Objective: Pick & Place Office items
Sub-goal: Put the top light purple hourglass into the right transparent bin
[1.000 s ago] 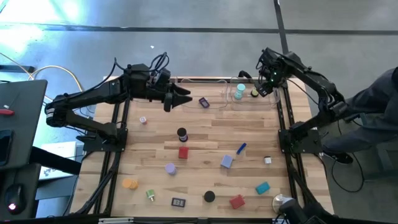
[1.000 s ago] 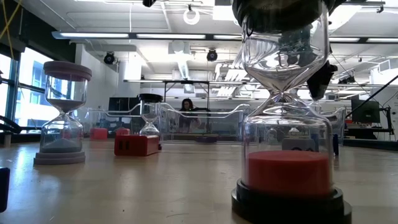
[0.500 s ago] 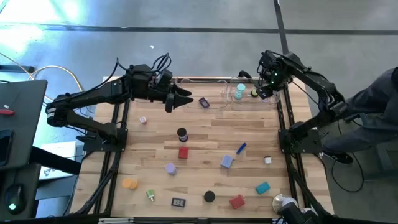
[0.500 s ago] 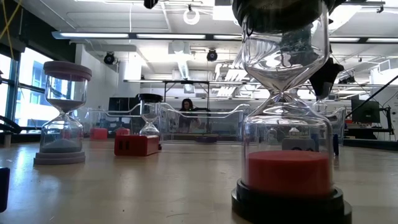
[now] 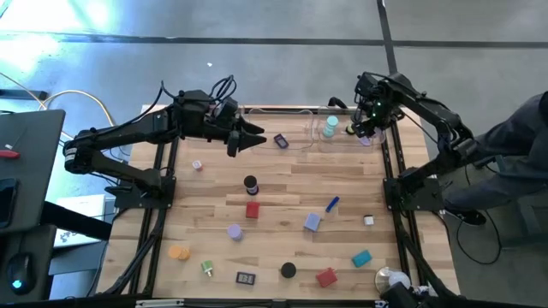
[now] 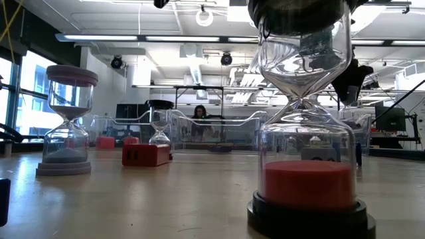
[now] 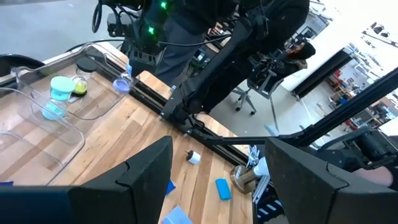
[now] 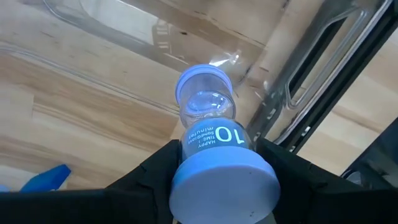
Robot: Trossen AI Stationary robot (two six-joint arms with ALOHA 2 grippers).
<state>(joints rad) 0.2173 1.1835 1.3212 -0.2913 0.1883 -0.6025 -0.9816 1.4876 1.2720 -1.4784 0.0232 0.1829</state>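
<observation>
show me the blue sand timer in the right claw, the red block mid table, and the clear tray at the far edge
blue sand timer [image 8: 214, 143], right wrist view, its labelled bulb
right claw [image 5: 366, 127], high view, fingertips
red block [image 5: 253, 210], high view, top face
clear tray [image 7: 46, 134], left wrist view, near wall

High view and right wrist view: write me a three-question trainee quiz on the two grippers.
1. True or false: the right gripper is shut on a blue-capped sand timer.
2. Which number is printed on that timer? A) 5 B) 10 C) 30
3. Fill in: the left gripper, above the table's far left part, holds nothing and its jaws are ____.

Key: 1 true; 2 B; 3 open.
</observation>
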